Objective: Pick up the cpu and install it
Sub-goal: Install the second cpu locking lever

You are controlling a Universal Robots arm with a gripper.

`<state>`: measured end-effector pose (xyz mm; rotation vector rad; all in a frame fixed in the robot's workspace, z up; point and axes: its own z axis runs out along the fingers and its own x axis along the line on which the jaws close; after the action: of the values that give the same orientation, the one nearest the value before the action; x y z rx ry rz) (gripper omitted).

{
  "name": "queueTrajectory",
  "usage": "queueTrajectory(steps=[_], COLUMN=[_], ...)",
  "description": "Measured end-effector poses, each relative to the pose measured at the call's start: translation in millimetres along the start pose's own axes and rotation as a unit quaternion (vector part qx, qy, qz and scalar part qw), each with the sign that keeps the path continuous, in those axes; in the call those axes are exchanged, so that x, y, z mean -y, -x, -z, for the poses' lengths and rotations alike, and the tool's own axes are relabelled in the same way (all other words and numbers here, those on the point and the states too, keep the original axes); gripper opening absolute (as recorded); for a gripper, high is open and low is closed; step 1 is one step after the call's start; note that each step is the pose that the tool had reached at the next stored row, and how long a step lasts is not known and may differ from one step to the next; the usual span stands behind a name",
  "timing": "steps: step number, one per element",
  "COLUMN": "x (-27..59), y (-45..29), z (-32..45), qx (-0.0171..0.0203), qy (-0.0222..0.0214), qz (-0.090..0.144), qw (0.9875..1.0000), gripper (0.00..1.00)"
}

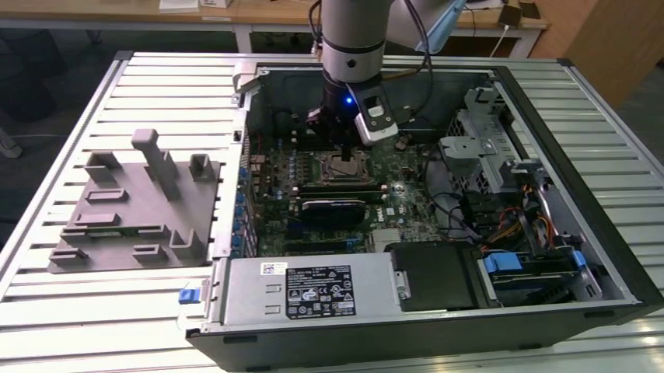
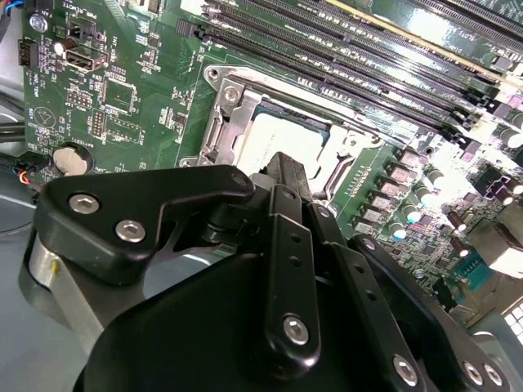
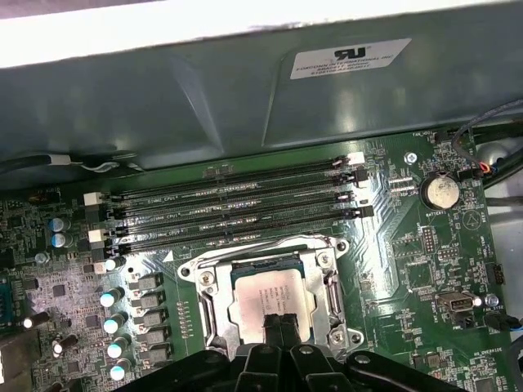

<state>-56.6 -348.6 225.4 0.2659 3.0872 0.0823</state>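
Exterior view: the arm reaches down into an open computer case [image 1: 581, 194] lying on a slatted metal counter [image 1: 124, 303], and its gripper [image 1: 346, 152] hangs right over the socket frame [image 1: 346, 165] in the middle of the green motherboard [image 1: 410, 198]. Both wrist views show the cpu [image 3: 265, 300] [image 2: 282, 143] lying flat inside that metal socket frame [image 3: 204, 282] [image 2: 225, 122], silvery top plate up, seated between the frame's sides. The jaws are drawn together into a narrow black tip just above the chip's near edge; whether they touch it I cannot tell, and nothing is held between them. Memory slots [image 3: 237, 212] run alongside the socket, and a coin battery [image 3: 440, 192] sits apart. On the counter beside the case, towards the exterior view's left edge, rests a grey plastic block [image 1: 135, 206] with upright posts.
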Motion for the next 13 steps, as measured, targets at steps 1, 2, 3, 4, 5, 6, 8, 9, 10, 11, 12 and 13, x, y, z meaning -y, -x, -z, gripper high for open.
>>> queueTrajectory(steps=[1, 2, 3, 4, 5, 6, 8, 9, 10, 11, 12, 13], x=[0.0, 0.0, -0.1, -0.2, -0.3, -0.4, -0.6, -0.7, -0.8, -0.8, -0.8, -0.8], y=[0.0, 0.0, 0.1, 0.1, 0.2, 0.3, 0.4, 0.4, 0.5, 0.5, 0.5, 0.5], z=[0.2, 1.1, 2.3, 4.0, 6.1, 7.9, 11.0, 12.3, 13.2, 13.3, 13.3, 13.3], qx=[0.0000, -0.0001, 0.0000, 0.0000, 0.0000, 0.0000, 0.0000, 0.0000, 0.0000, 0.0000, 0.0000, 0.0000], qy=[-0.0001, -0.0003, -0.0002, 0.0000, -0.0001, -0.0001, 0.0000, 0.0000, 0.0000, 0.0000, 0.0001, 0.0001], qz=[0.000, 0.000, 0.000, 0.000, 0.000, 0.000, 0.000, 0.000, 0.000, 0.000, 0.000, 0.000], qw=[1.0000, 1.0000, 1.0000, 1.0000, 1.0000, 1.0000, 1.0000, 1.0000, 1.0000, 1.0000, 1.0000, 1.0000], gripper=[0.11, 0.11, 0.11, 0.11, 0.11, 0.11, 0.11, 0.11, 0.11, 0.11, 0.11, 0.11])
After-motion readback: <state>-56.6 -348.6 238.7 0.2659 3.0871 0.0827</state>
